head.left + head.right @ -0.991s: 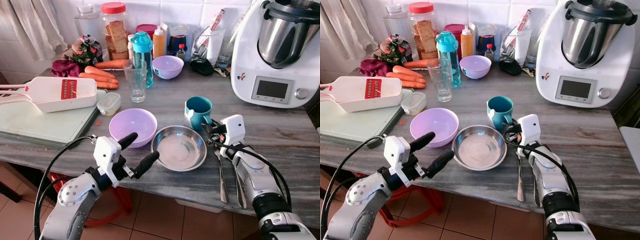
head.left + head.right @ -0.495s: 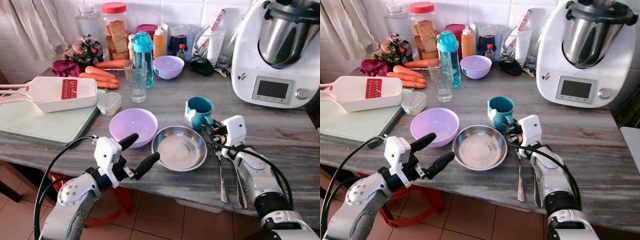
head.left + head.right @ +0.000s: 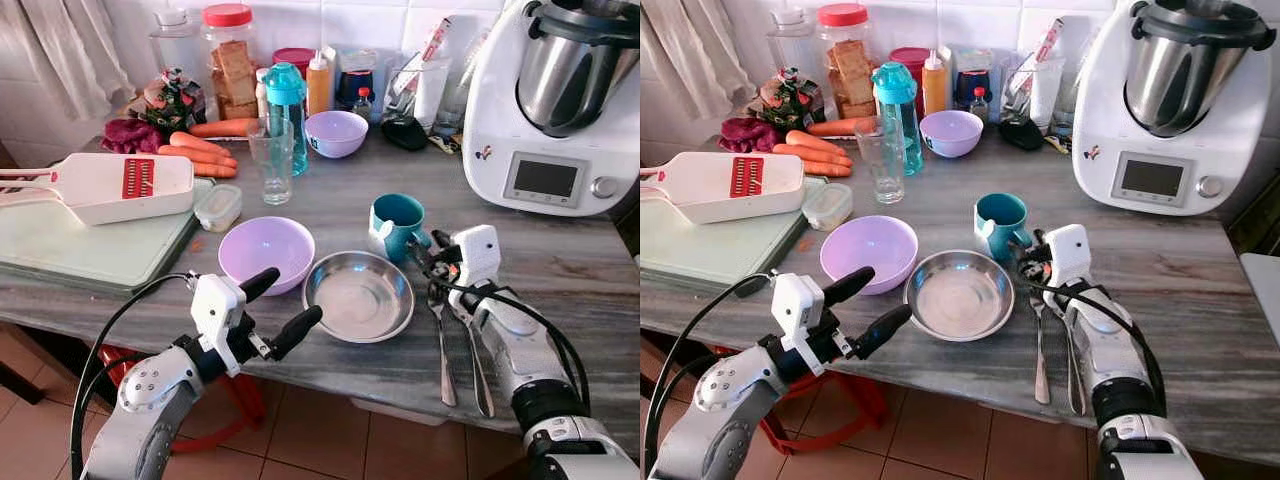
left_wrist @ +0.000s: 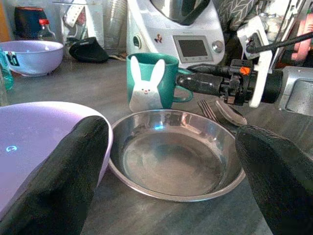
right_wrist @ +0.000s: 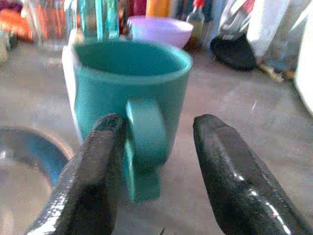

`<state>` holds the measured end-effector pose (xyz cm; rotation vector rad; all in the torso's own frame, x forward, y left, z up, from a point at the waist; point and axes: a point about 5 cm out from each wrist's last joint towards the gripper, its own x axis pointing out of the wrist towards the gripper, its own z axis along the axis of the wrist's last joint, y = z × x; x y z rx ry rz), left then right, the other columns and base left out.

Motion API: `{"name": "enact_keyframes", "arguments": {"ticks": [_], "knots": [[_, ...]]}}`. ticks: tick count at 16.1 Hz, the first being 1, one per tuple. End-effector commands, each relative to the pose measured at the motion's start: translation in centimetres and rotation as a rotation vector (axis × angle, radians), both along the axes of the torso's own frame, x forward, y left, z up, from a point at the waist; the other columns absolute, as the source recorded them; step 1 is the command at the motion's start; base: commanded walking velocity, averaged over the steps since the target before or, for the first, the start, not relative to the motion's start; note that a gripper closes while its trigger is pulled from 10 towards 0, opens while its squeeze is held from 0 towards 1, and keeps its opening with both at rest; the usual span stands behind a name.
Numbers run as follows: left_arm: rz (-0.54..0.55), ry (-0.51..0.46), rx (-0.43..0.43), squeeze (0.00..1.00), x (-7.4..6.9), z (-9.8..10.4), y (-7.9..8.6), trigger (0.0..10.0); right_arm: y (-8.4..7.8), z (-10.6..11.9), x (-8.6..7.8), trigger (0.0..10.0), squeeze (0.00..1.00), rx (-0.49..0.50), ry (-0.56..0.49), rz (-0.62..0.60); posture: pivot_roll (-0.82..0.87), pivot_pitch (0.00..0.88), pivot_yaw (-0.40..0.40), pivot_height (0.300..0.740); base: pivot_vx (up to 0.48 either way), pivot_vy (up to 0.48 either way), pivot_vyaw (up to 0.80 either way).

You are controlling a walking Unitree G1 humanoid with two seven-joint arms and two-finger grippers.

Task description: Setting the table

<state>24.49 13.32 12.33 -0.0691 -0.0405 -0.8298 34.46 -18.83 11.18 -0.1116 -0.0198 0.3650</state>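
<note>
On the grey marbled counter (image 3: 560, 270) the teal mug (image 3: 398, 224) stands upright just beyond the right rim of the steel bowl (image 3: 359, 296). The right gripper (image 5: 154, 161) is at the mug's handle (image 5: 145, 139), its black fingers (image 5: 234, 171) spread apart on either side of it — released, gripping nothing. A fork (image 3: 442, 345) and spoon (image 3: 476, 365) lie right of the steel bowl, partly under that arm. The left gripper (image 3: 280, 308) hovers at the counter's near edge, jaws wide open, pointing toward the steel bowl and the lilac bowl (image 3: 266, 252) at its left.
</note>
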Motion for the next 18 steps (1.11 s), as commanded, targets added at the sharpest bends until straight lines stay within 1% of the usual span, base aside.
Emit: {"name": "enact_keyframes", "arguments": {"ticks": [1, 3, 6, 7, 8, 10, 11, 13, 15, 16, 17, 18], "knots": [[-0.015, -0.014, 0.006, 0.00, 0.1, 0.4, -0.1, 10.0, 0.1, 2.0, 0.5, 10.0, 1.00, 0.023, -0.085, -0.004, 0.08, 0.012, 0.021, 0.740, 0.000, 0.000, 0.00], [-0.012, -0.015, 0.003, 0.00, 0.3, 0.5, -0.2, 10.0, 0.3, 2.9, 0.5, 10.0, 1.00, 0.050, -0.130, -0.002, 0.08, 0.010, 0.021, 0.740, 0.000, 0.000, 0.00], [-0.007, -0.017, -0.002, 0.00, 0.2, 0.4, -0.3, 10.0, 0.5, 4.5, -0.1, 10.0, 1.00, 0.070, -0.202, -0.007, 0.08, 0.007, 0.016, 0.740, 0.000, 0.000, 0.00], [-0.005, -0.016, -0.003, 0.00, 0.2, 0.4, -0.3, 10.0, 1.0, 4.7, -0.5, 10.0, 1.00, 0.012, -0.233, 0.029, 0.08, 0.005, 0.014, 0.740, 0.000, 0.000, 0.00], [0.001, -0.014, -0.006, 0.00, 0.2, 0.4, -0.2, 10.0, 1.5, 4.7, -1.1, 10.0, 1.00, -0.031, -0.254, 0.064, 0.08, 0.003, 0.012, 0.740, 0.000, 0.000, 0.00], [0.013, -0.012, -0.011, 0.00, 0.2, 0.4, -0.1, 10.0, 2.3, 4.6, -2.5, 10.0, 1.00, -0.049, -0.274, 0.087, 0.08, 0.000, 0.010, 0.740, 0.000, 0.000, 0.00], [0.015, -0.011, -0.012, 0.00, 0.2, 0.4, -0.1, 10.0, 2.5, 4.5, -2.8, 10.0, 1.00, -0.045, -0.274, 0.086, 0.08, 0.000, 0.010, 0.740, 0.000, 0.000, 0.00], [0.035, -0.010, -0.016, 0.00, 0.3, 0.3, 0.0, 10.0, 3.3, 3.8, -3.9, 10.0, 1.00, -0.018, -0.260, 0.080, 0.08, 0.000, 0.010, 0.740, 0.000, 0.000, 0.00], [0.104, -0.003, -0.036, 0.00, 0.8, 0.1, 0.4, 10.0, 4.2, 3.2, -4.8, 10.0, 1.00, -0.008, -0.251, 0.101, 0.08, 0.000, 0.008, 0.740, 0.000, 0.000, 0.00], [0.206, -0.023, -0.049, 0.00, 1.4, 0.2, 0.9, 10.0, 4.7, 3.2, -5.3, 10.0, 1.00, 0.005, -0.252, 0.083, 0.07, 0.000, 0.012, 0.740, 0.000, 0.000, 0.00], [0.258, -0.027, -0.059, 0.00, 1.7, 0.3, 1.2, 10.0, 4.8, 3.2, -5.4, 10.0, 1.00, 0.009, -0.252, 0.071, 0.07, 0.000, 0.012, 0.740, 0.000, 0.000, 0.00], [0.277, -0.024, -0.061, 0.00, 1.9, 0.3, 1.2, 10.0, 5.0, 3.2, -5.6, 10.0, 1.00, 0.026, -0.254, 0.054, 0.07, 0.000, 0.012, 0.740, 0.000, 0.000, 0.00]]}}
